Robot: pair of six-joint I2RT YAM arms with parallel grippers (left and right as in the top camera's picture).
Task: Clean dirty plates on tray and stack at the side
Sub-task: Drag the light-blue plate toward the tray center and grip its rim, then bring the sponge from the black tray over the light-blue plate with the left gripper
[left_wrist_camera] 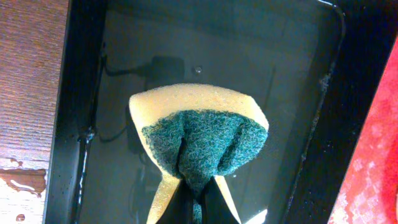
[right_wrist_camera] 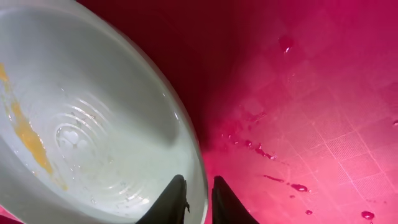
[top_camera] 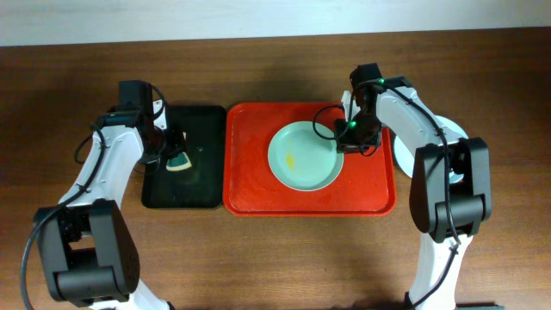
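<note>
Currently, tray (top_camera: 250, 185): red, flat on the middle of the desk, closer to the far edge than to the near edge.
Plate on tray: 1 pale green plate (top_camera: 297, 164), lying roughly in the middle of the tray.
Soil: 1 yellow smear (right_wrist_camera: 28, 140) on the plate floor, left of centre.
Right gripper (right_wrist_camera: 199, 186): at the plate's right rim, with 1 finger inside the rim and 1 outside. The fingers are not yet closed onto the rim.
Tray surface: water droplets (right_wrist_camera: 258, 149) on the red floor beside the plate.
Black tray (top_camera: 202, 181): just beside the red tray's left edge, on the left half of the desk.
Left gripper (left_wrist_camera: 196, 202): over the black tray, fingers clamped on the sponge.
Sponge (left_wrist_camera: 199, 137): yellow foam with a green scouring face, folded by the grip.
Right side of desk: pale plate (top_camera: 456, 131) just beside the tray's right edge, mostly hidden under the right arm. The number of plates there cannot be told.
</note>
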